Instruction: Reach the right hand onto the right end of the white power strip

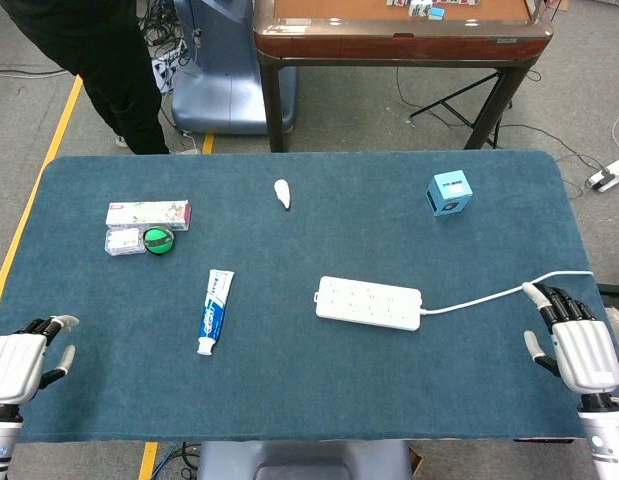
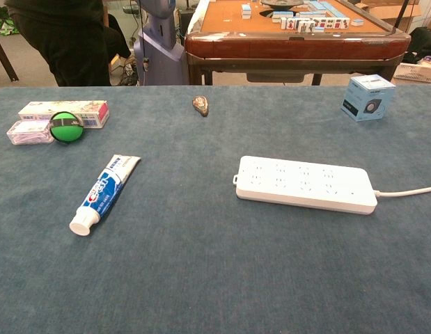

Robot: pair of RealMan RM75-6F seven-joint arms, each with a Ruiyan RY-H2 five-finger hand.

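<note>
The white power strip (image 1: 369, 303) (image 2: 305, 184) lies flat near the middle of the blue table, its cable (image 1: 489, 295) running off its right end toward the right edge. My right hand (image 1: 574, 342) hovers near the front right corner, well right of the strip, fingers spread, holding nothing; its fingertips appear close to the cable. My left hand (image 1: 21, 362) hovers at the front left corner, empty with fingers apart. Neither hand shows in the chest view.
A toothpaste tube (image 1: 215, 310) lies left of the strip. A pink-white box (image 1: 147, 213), a clear case (image 1: 123, 241) and a green round thing (image 1: 159, 240) sit far left. A small white object (image 1: 282, 193) and a blue cube box (image 1: 449, 193) lie toward the back.
</note>
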